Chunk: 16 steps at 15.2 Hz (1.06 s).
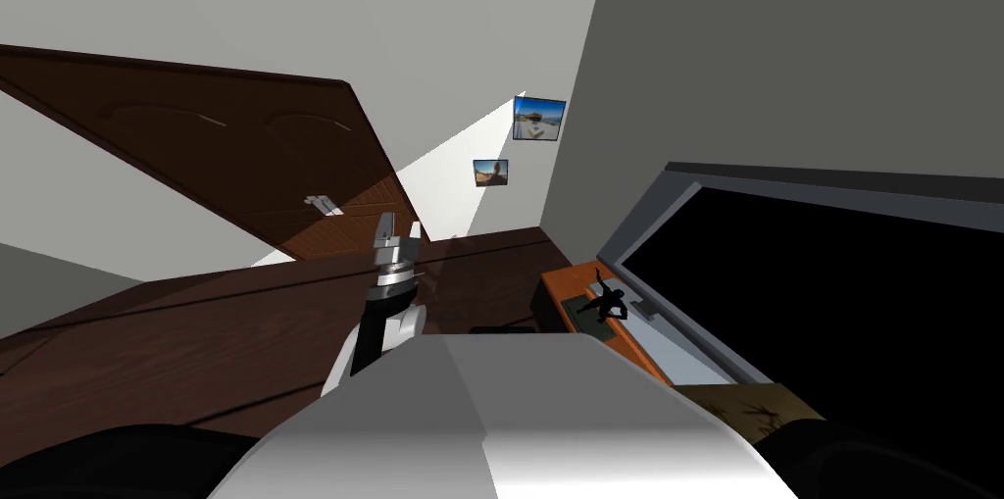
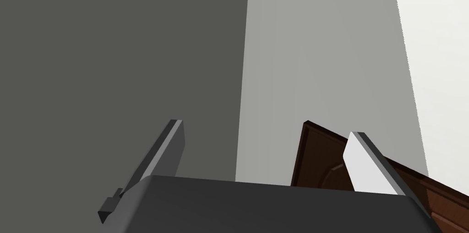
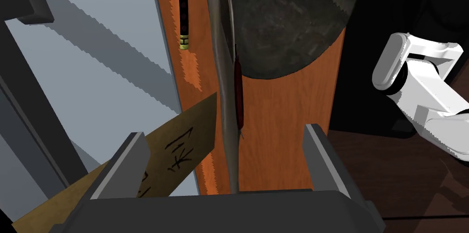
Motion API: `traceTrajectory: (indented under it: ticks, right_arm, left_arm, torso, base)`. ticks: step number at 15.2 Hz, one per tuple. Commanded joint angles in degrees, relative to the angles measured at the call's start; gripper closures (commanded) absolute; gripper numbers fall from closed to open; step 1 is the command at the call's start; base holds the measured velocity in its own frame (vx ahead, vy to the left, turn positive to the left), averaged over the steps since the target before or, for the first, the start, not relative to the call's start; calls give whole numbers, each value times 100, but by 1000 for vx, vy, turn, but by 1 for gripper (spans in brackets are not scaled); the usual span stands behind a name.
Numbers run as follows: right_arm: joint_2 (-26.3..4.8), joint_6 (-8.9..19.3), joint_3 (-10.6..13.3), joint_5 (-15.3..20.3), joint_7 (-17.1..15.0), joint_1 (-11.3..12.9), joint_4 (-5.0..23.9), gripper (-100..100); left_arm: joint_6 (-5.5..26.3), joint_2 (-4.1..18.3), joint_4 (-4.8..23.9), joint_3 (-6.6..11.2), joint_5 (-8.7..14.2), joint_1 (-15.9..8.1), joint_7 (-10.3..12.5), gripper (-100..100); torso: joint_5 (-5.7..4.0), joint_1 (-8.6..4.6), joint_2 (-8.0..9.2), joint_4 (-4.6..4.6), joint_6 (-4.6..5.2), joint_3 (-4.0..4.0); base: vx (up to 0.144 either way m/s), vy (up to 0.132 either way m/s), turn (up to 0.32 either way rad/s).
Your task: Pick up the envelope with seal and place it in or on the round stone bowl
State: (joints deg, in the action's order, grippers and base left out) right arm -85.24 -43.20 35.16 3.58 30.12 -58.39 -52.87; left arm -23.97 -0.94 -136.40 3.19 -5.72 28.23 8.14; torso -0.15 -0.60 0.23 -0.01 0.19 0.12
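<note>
Orange worktop runs away under the right gripper. At its far end sits the bowl, dark, round and mottled like stone. The envelope is seen edge-on as a thin grey strip. It reaches from the gripper's body out to the bowl's near rim, with its dark red seal on the side facing the bowl. The jaws stand wide, one on each side of the envelope and clear of it, so nothing is clamped. I cannot tell whether the envelope rests on the worktop or hangs free.

Just beside it, on the side away from the bowl, lies a tan card with black script. Further along is a thin black stick with a gold band.

The left gripper is raised out in front towards a brown door, its jaws wide and empty.

My reading is that the grasp is the step in hand, because the envelope is lined up between the jaws but not yet taken. The next move calls for closing squarely on the thin edge without pushing it over. A short lift and carry forward should then bring the envelope over the bowl for release.
</note>
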Motion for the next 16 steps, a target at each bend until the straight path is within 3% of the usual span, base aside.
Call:
traceTrajectory:
  ticks: [1,10,11,16]
  right_arm:
    - [-161,-99,-38,-94,5,-92,-18,-100]
    - [-1117,-621,-196,-576,-19,-508,-72,-100]
    - [-998,-530,-180,-521,-17,-467,-87,-100]
    - [-1030,-543,-190,-546,-12,-490,-104,-100]
  left_arm:
    - [0,0,0,0,0,0,0,0]
    - [0,0,0,0,0,0,0,0]
    - [0,0,0,0,0,0,0,0]
    - [0,0,0,0,0,0,0,0]
  torso:
    - [0,0,0,0,0,0]
    - [5,18,-3,-1,-1,-2]
    - [6,20,-3,-1,-1,-2]
    - [-1,-2,-2,0,-1,-1]
  base:
    - [2,35,-94]
    - [-4,48,-77]
    - [-3,34,-29]
    - [0,4,-1]
